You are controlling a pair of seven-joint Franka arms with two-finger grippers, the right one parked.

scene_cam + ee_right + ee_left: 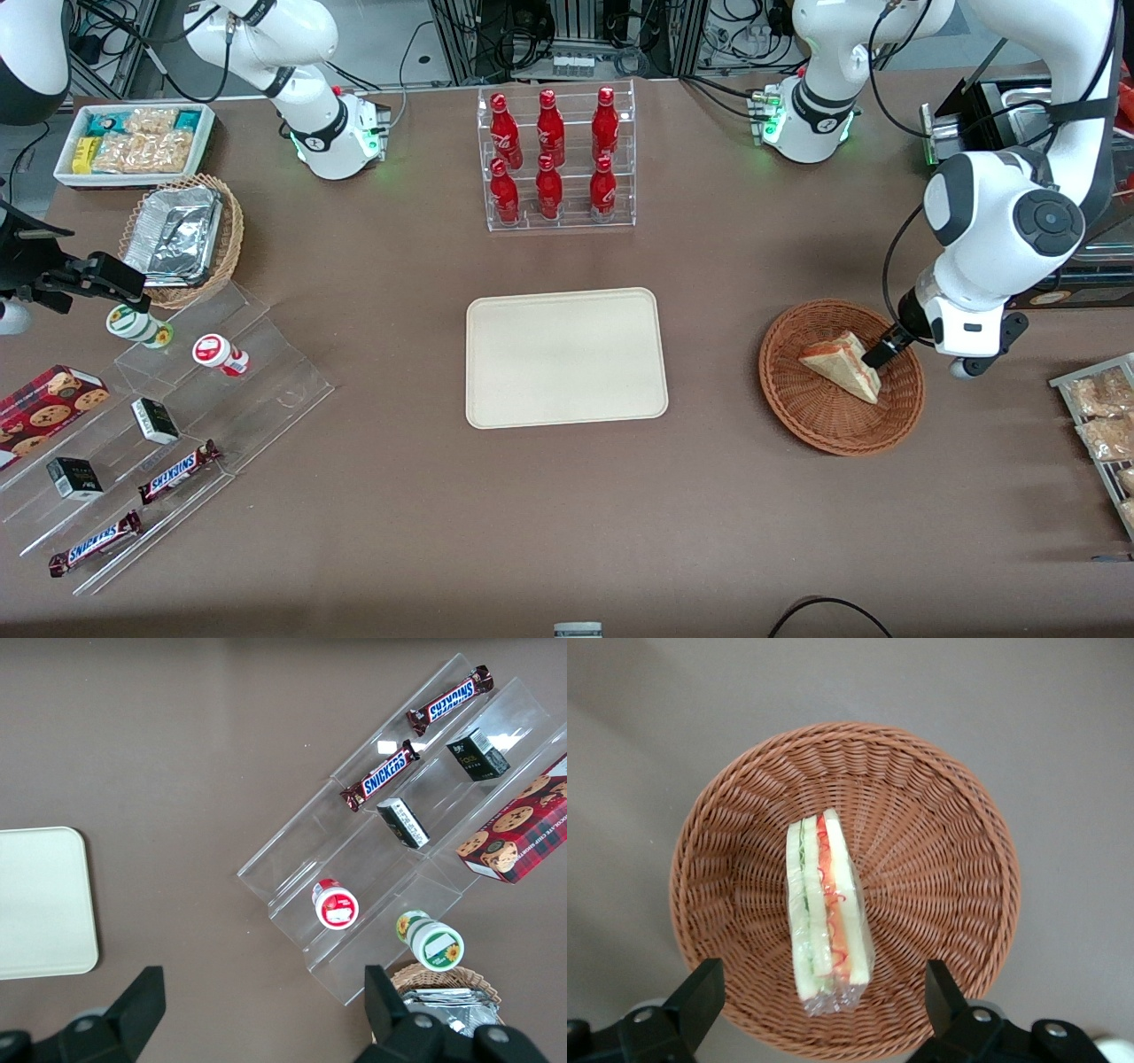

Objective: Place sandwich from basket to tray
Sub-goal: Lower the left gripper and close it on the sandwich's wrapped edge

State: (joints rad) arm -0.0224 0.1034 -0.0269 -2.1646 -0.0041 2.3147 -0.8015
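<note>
The sandwich (842, 361), a clear-wrapped wedge with red and green filling, lies in the reddish-brown wicker basket (802, 416) toward the working arm's end of the table. My left gripper (880, 352) hangs open well above the basket, at the sandwich's end nearest the arm. In the left wrist view the sandwich (824, 904) lies on its side in the basket (939, 859), and the gripper (822, 985) has one black finger on each side of its wrapped end without touching it. The cream tray (565, 357) lies flat at the table's middle with nothing on it.
A clear rack of red bottles (554, 159) stands farther from the front camera than the tray. Toward the parked arm's end are a stepped clear shelf (177, 425) with snack bars and a lighter wicker basket of foil containers (182, 235). Snack packets (1103, 416) lie at the working arm's end.
</note>
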